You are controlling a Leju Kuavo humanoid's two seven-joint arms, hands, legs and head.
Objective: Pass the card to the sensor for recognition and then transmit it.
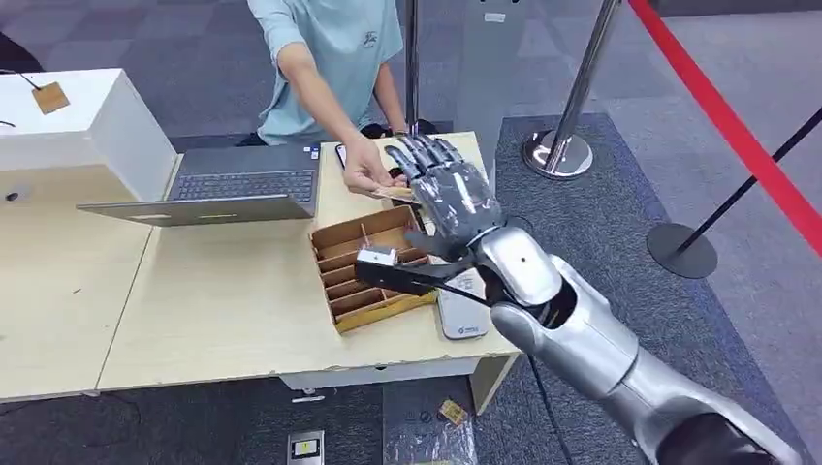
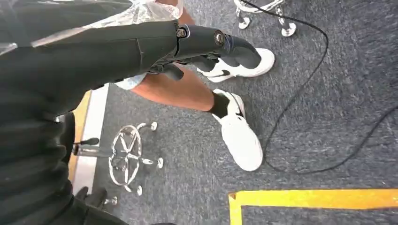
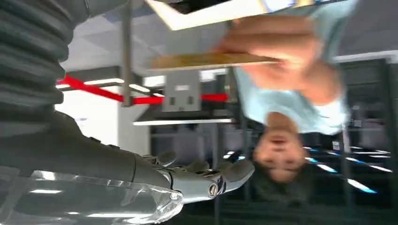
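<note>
R arm: silver forearm comes in low right in head view, reaches fwd over table (image 1: 194, 320) edge.
R hand (image 1: 448, 189): fingers extended and apart, palm flat, nothing held; wrist view agrees, fingers (image 3: 206, 176) straight, free of card.
L hand (image 2: 206, 44): hangs by robot's side over carpet, fingers look curled in, nothing in them; shoes + bare leg of a person beyond it.
Card (image 1: 395, 192): tan, thin, held flat in person's hand (image 1: 366, 167), just beside R hand's palm side; touching or not, cannot tell. In wrist view card (image 3: 211, 60) sits across from the fingers w/ a gap.
Step (judged): handover, card passing btw person and R hand; direction not readable from this moment.
How to do well: keep palm level under card, close thumb + fingers on card's flat faces only once it lies on them; no pull while person grips.
Tray (image 1: 373, 266): brown divided box just below R hand; wrist could knock it if arm dips.
Phone (image 1: 461, 315): flat on table at near edge, under forearm.
Laptop (image 1: 223, 194): open, left of tray, well clear.
White box (image 1: 87, 126): far left, small tan tag on top; poss. the sensor, unsure.
Far: stanchions (image 1: 572, 107) + red belt, right, off path.
</note>
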